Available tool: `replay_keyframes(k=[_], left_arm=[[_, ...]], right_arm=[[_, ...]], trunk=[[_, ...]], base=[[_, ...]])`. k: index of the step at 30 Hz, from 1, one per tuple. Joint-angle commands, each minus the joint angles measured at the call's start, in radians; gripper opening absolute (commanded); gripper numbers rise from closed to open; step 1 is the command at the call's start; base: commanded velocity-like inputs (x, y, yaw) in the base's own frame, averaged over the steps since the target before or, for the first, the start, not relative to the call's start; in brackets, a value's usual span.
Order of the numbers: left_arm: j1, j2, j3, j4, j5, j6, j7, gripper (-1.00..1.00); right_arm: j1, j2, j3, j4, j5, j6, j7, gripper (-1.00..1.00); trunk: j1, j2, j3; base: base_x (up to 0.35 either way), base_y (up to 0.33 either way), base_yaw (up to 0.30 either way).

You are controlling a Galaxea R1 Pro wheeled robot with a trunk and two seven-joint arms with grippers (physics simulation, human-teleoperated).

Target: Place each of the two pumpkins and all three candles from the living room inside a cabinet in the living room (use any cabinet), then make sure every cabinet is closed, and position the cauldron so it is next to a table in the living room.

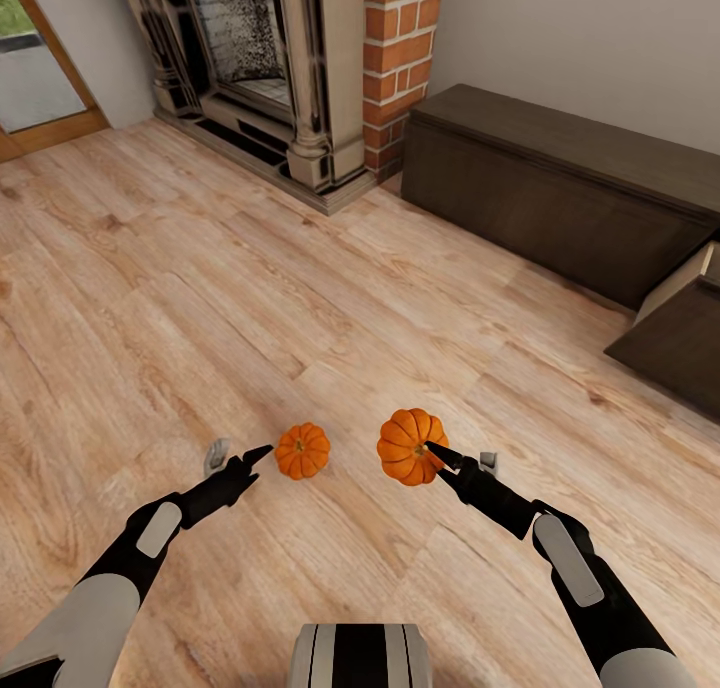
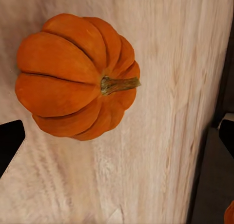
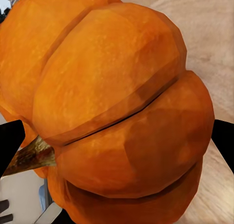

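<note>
- One pumpkin [image 1: 302,451] sits on the light wood floor [image 1: 180,298], stem up, out in the open boards well away from the walls.
- The left claw [image 1: 243,460] hangs just beside that pumpkin, its dark fingertip almost at the rind but not touching; the fingers are spread apart with nothing between them.
- From the left wrist camera the same pumpkin [image 2: 78,77] lies on the floor planks with its brownish stem [image 2: 119,84] showing, and a dark fingertip sits at each side edge of the picture, clear of the fruit.
- The second pumpkin [image 1: 411,446] is in the right claw [image 1: 448,460], which is clamped on it; one dark finger presses the rind near the stem.
- It looks raised off the floor, though how far off I cannot tell.
- The right wrist camera shows this pumpkin [image 3: 117,112] very close, with ribbed orange lobes and its stem [image 3: 31,155] to one side, and dark fingertips at both side edges.
- The cabinet [image 1: 560,183], long, low and dark brown, stands along the white wall, its near end just beside the red-brick fireplace column [image 1: 400,58].
- At the cabinet's far end a drawer [image 1: 680,338] is pulled out, showing a pale beige inner side.
- A stone fireplace surround [image 1: 270,78] stands next to the brick.
</note>
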Motion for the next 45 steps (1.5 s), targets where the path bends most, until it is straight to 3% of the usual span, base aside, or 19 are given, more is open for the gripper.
replay_keyframes(k=[1, 6, 12, 16, 45], left_arm=[[0.0, 0.0, 0.003, 0.0, 0.004, 0.007, 0.009, 1.0], [0.0, 0.0, 0.004, 0.0, 0.006, 0.007, 0.052, 1.0], [0.0, 0.013, 0.004, 0.0, 0.055, 0.007, 0.097, 1.0], [-0.001, 0.018, 0.004, 0.0, 0.065, 0.008, 0.119, 1.0], [0.0, 0.021, 0.004, 0.001, 0.069, 0.018, 0.134, 1.0]], right_arm=[[0.0, 0.0, 0.0, 0.0, -0.008, 0.006, -0.002, -1.0], [0.0, 0.0, 0.0, 0.0, -0.008, 0.007, -0.002, -1.0], [0.0, 0.0, 0.0, 0.0, -0.008, 0.007, -0.002, -1.0], [0.0, 0.0, 0.0, 0.0, -0.008, 0.007, -0.002, -1.0], [0.0, -0.001, -0.001, -0.017, -0.009, 0.008, -0.001, -1.0]], trunk=[[0.0, 0.0, -0.001], [0.0, 0.0, -0.001], [0.0, 0.0, -0.001], [0.0, 0.0, -0.001], [0.0, 0.0, -0.001]], base=[[0.002, 0.001, 0.0], [0.0, 0.0, 0.0], [0.0, 0.0, 0.0], [0.0, 0.0, 0.0], [0.059, 0.0, 0.0]])
